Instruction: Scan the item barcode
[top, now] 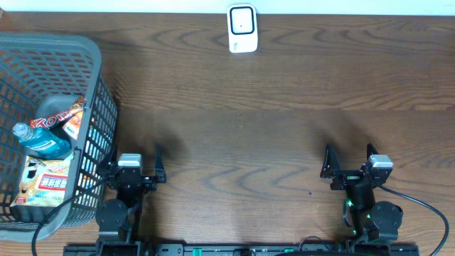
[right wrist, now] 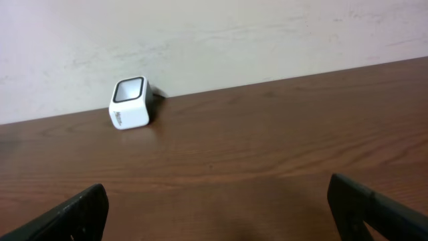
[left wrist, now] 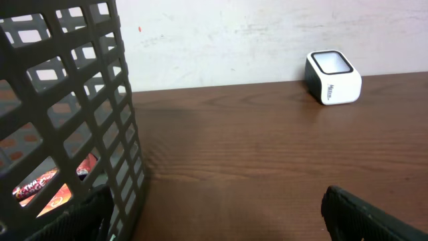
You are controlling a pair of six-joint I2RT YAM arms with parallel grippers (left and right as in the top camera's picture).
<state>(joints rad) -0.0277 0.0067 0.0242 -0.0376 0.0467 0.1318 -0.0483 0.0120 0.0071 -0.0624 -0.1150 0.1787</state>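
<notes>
Currently nothing is in hand: you are at the very start, before any pick. Left gripper [top: 135, 168] and right gripper [top: 350, 161] are both held raised at the near edge of the table [top: 249, 142], jaws spread wide and empty.

The items lie in the grey mesh basket [top: 43, 40] at the left, just beside the left gripper. They are a bottle of blue liquid [top: 48, 146], a red wrapper [top: 67, 119], an orange packet by the basket wall, and a printed snack packet [top: 48, 181] nearest you. No barcode shows on any of them from these views.

The scanner [top: 242, 28], a small white block with a dark window, sits at the far edge, well apart from both arms.

Next move, as I judge it: raise the left arm over the basket rim and take one item. Then turn it until its code faces the scanner window.
</notes>
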